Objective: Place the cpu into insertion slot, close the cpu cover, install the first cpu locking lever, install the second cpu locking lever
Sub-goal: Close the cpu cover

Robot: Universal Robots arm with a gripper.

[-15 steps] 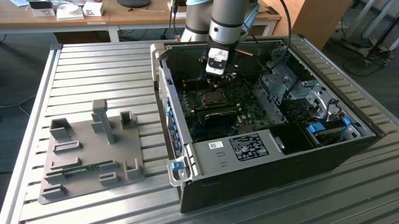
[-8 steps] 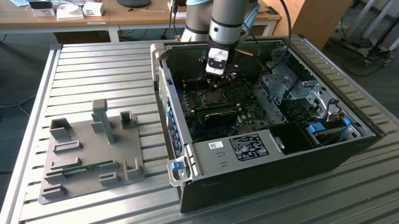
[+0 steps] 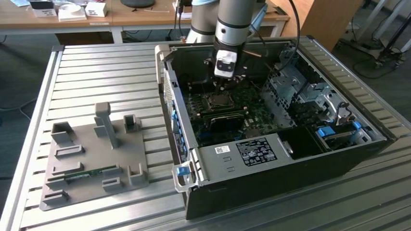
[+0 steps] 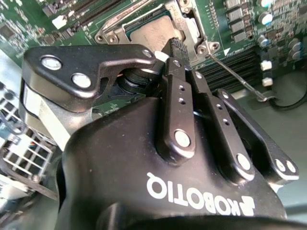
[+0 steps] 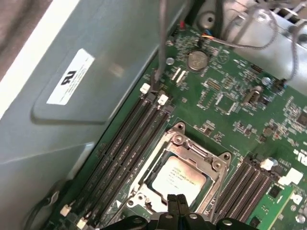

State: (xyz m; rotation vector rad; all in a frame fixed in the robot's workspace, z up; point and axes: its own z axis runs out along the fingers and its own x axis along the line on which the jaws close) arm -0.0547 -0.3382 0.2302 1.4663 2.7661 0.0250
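The cpu (image 5: 179, 178), a silvery square chip, lies in the insertion slot (image 5: 144, 191) on the green board, inside the open computer case (image 3: 270, 163). The cpu cover (image 5: 189, 143), a thin metal frame, lies flat around the chip. My gripper (image 5: 176, 203) is shut with nothing between its fingers, and its tips are just above the cover's edge. The second wrist view shows the fingertips (image 4: 175, 47) over the cover (image 4: 189, 21) beside the cpu (image 4: 152, 32). A thin wire locking lever (image 4: 237, 76) sticks out sideways from the socket. In the exterior view the gripper (image 3: 222, 88) hangs over the slot (image 3: 222, 100).
Long black memory slots (image 5: 124, 153) flank the socket on both sides. The case's metal wall (image 5: 72, 96) rises close by, and loose cables (image 5: 249, 28) hang near the drive bays. A grey fixture plate (image 3: 93, 154) lies on the slatted table at the exterior view's left.
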